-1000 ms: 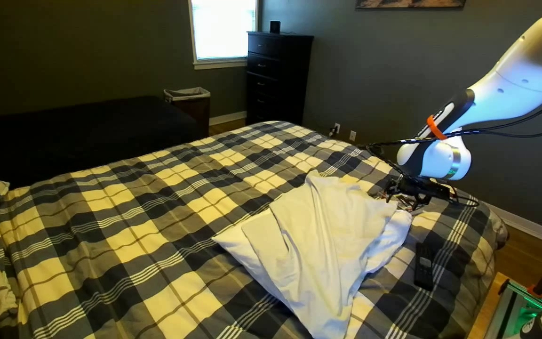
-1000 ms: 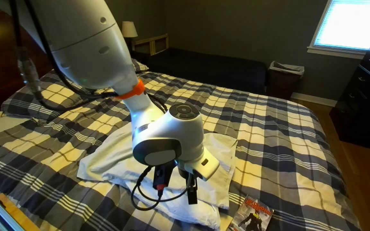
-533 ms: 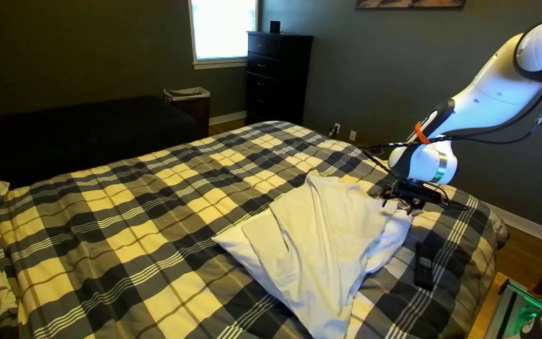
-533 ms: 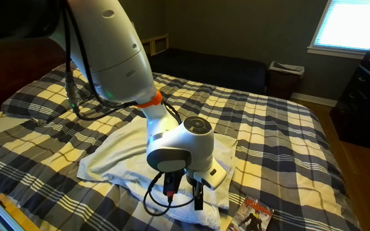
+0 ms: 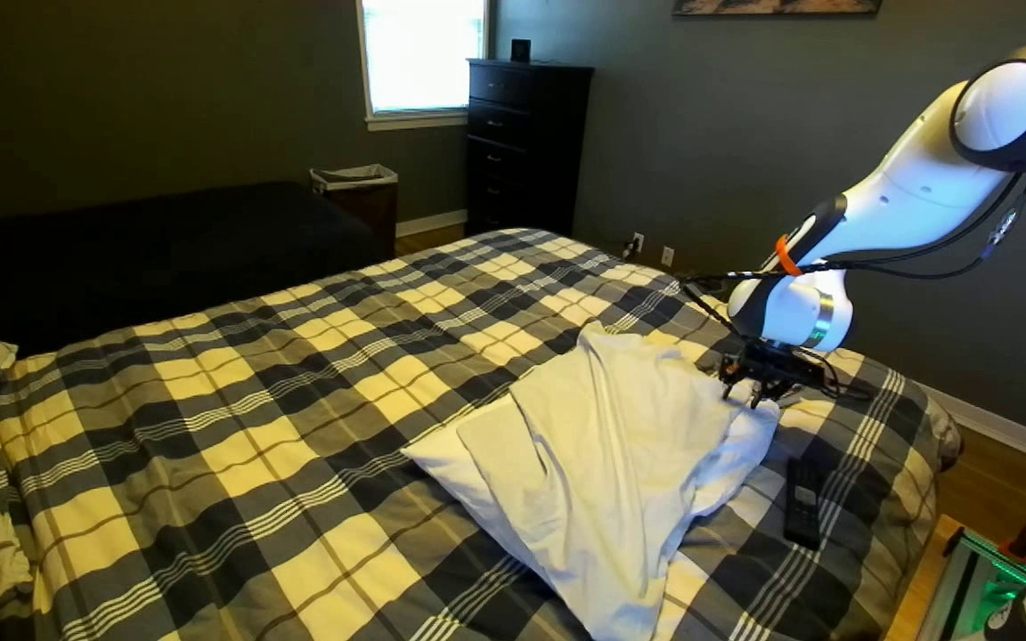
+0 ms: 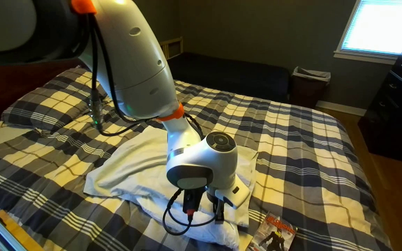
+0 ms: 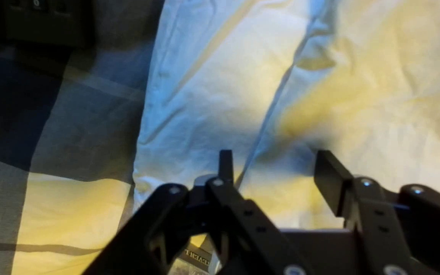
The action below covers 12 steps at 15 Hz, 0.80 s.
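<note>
Two black fingers (image 7: 225, 164) of the gripper (image 7: 273, 168) stand apart over the pale cloth (image 5: 611, 436), and no cloth shows squeezed between them. Whether the tips touch it is hard to tell. The cloth lies rumpled on the plaid bed cover (image 5: 237, 454), not lifted. Getting to it looks done; a hold looks not made yet. In an exterior view, what looks like a comic book (image 6: 274, 233) lies just beside the cloth, at 4 o'clock. In an exterior view, the gripper is between 2 and 3 o'clock of the cloth's middle, and a black remote (image 5: 802, 507) is near 4. Farther off, between 10 and 11, stands a brown hamper (image 5: 379, 214) with a pale lining; what it holds cannot be seen. Farthest, near 12, a black dresser (image 5: 526, 147) has its drawers closed.
</note>
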Tool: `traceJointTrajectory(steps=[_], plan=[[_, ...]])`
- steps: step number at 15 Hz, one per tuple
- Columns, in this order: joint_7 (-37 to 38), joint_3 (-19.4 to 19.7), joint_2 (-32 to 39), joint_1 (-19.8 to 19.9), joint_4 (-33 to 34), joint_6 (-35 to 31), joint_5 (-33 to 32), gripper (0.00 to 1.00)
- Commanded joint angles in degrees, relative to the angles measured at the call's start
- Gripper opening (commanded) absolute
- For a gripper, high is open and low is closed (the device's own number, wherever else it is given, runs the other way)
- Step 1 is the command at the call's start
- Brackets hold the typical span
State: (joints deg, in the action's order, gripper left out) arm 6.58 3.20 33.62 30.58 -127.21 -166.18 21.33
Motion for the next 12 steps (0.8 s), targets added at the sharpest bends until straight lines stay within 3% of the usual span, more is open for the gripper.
traceJointTrajectory(steps=[1, 4, 5, 12], plan=[[-2.31, -1.11, 1.44, 1.67, 2.09, 1.96, 1.95, 0.28], [-2.43, -1.2, 1.79, 2.17, 2.45, 2.26, 1.97, 0.04], [-2.41, -1.18, 1.84, 2.31, 2.52, 2.33, 1.99, 0.01], [-2.39, -0.39, -0.62, 3.88, 0.38, 2.13, 2.28, 0.0]])
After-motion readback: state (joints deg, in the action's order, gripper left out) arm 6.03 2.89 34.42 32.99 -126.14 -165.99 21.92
